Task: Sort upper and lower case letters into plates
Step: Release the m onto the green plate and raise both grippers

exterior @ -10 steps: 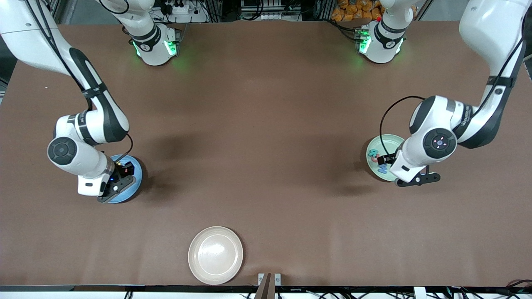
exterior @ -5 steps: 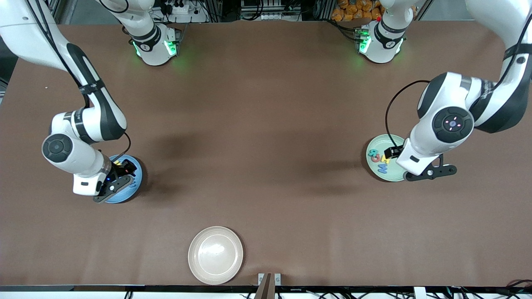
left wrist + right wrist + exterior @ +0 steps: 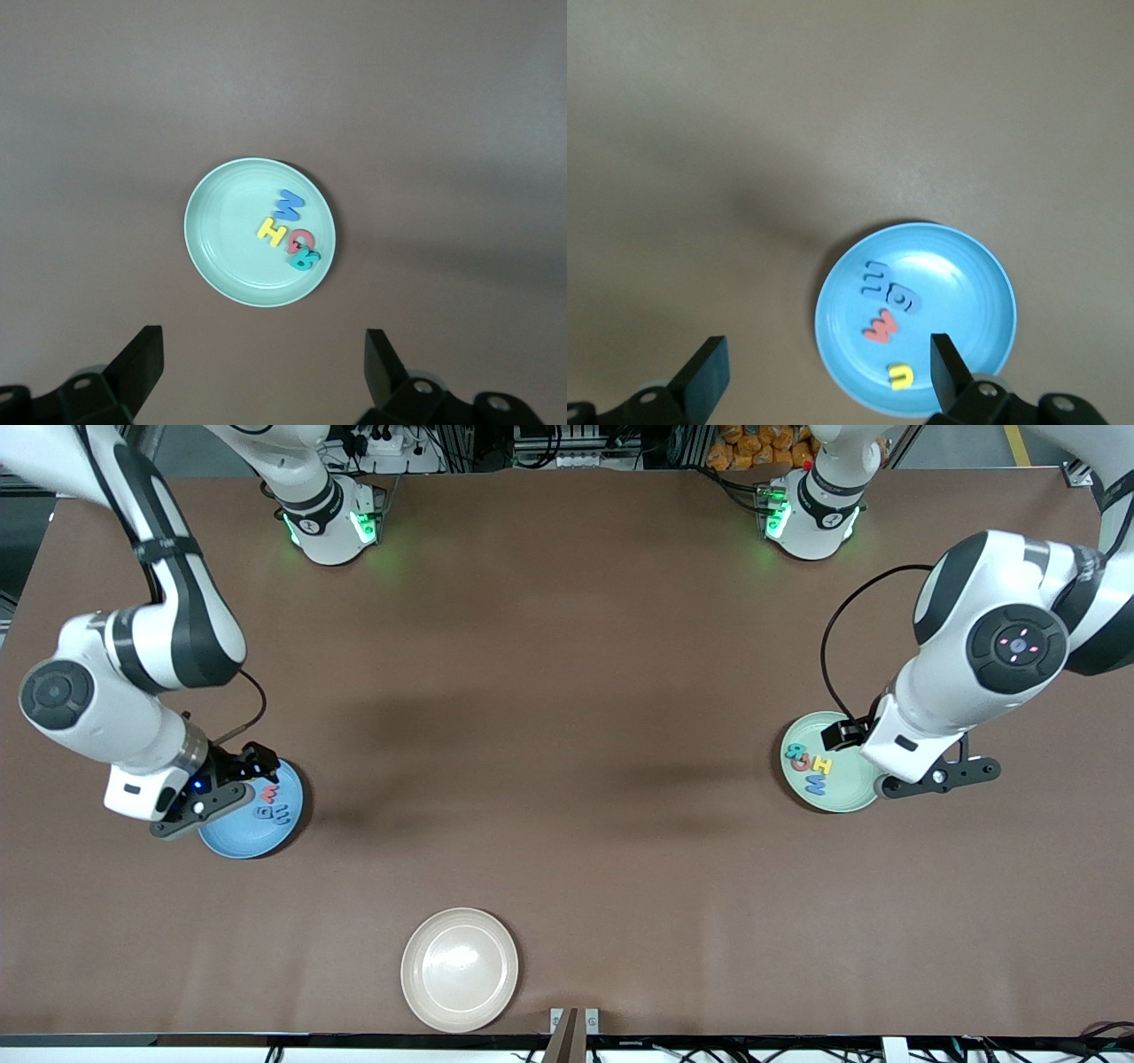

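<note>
The blue plate (image 3: 239, 837) lies toward the right arm's end of the table, with a red letter (image 3: 269, 794) and blue letters (image 3: 269, 813) in it. The right wrist view shows this plate (image 3: 966, 301) holding two blue letters (image 3: 904, 299), a red one (image 3: 881, 327) and a yellow one (image 3: 901, 377). My right gripper (image 3: 241, 769) hangs open and empty over the plate's rim (image 3: 824, 372). The mint plate (image 3: 850, 793) holds teal, red, yellow and blue letters (image 3: 289, 206). My left gripper (image 3: 849, 737) is raised over its edge, open and empty (image 3: 261, 363).
A cream-beige plate (image 3: 460, 969) with nothing in it sits near the table's front edge, about midway between the arms. Both robot bases stand along the table's back edge.
My right gripper has opened and lifted off the blue plate, uncovering its letters. The left arm has also risen over the mint plate.
</note>
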Robot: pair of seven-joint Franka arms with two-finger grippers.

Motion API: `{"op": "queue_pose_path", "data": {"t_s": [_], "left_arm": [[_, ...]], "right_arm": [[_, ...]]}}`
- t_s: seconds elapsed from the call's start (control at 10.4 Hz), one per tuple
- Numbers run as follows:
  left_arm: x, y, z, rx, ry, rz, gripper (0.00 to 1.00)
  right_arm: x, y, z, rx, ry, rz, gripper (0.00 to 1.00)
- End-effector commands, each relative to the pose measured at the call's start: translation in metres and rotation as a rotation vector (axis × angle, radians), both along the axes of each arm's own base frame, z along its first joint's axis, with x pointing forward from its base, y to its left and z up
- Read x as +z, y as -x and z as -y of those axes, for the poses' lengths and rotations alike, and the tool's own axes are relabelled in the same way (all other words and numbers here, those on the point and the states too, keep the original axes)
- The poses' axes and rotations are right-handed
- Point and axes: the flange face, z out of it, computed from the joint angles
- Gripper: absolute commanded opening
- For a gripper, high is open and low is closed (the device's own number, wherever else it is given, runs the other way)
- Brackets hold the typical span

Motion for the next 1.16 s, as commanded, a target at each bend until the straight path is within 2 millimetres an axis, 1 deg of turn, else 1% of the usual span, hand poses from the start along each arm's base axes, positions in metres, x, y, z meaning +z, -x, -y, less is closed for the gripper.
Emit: {"op": "queue_pose_path", "data": {"t_s": [0.0, 0.1, 0.19, 0.29, 0.39, 0.48, 0.58, 0.68, 0.77, 0.87, 0.97, 1.06], "left_arm": [[0.030, 0.013, 0.002, -0.027, 0.024, 0.012, 1.00], [0.039, 0.017, 0.002, -0.043, 0.021, 0.019, 1.00], [0.046, 0.020, 0.004, -0.059, 0.030, 0.023, 1.00], [0.061, 0.024, 0.001, -0.086, 0.041, 0.041, 1.00], [0.072, 0.025, -0.010, -0.105, 0.050, 0.050, 1.00], [0.082, 0.028, -0.018, -0.109, 0.079, 0.056, 1.00], [0.090, 0.032, -0.022, -0.104, 0.106, 0.062, 1.00], [0.098, 0.036, -0.022, -0.111, 0.100, 0.072, 1.00], [0.106, 0.041, -0.020, -0.116, 0.093, 0.087, 1.00], [0.110, 0.044, -0.024, -0.112, 0.088, 0.081, 1.00], [0.112, 0.047, -0.024, -0.138, 0.097, 0.074, 1.00], [0.117, 0.048, -0.029, -0.116, 0.158, 0.079, 1.00]], "right_arm": [[0.049, 0.028, -0.038, -0.073, 0.024, 0.000, 1.00], [0.070, 0.035, -0.047, -0.100, 0.039, 0.018, 1.00], [0.083, 0.040, -0.044, -0.123, 0.046, 0.022, 1.00], [0.100, 0.045, -0.041, -0.147, 0.024, 0.026, 1.00], [0.116, 0.052, -0.040, -0.168, -0.006, 0.019, 1.00], [0.139, 0.056, -0.041, -0.173, -0.011, 0.025, 1.00], [0.152, 0.056, -0.036, -0.187, -0.008, 0.017, 1.00], [0.168, 0.056, -0.033, -0.196, -0.006, 0.012, 1.00], [0.189, 0.056, -0.029, -0.205, -0.010, 0.019, 1.00], [0.208, 0.057, -0.028, -0.235, -0.019, 0.025, 1.00], [0.225, 0.058, -0.028, -0.279, -0.023, 0.035, 1.00], [0.239, 0.061, -0.028, -0.320, -0.025, 0.038, 1.00]]}}
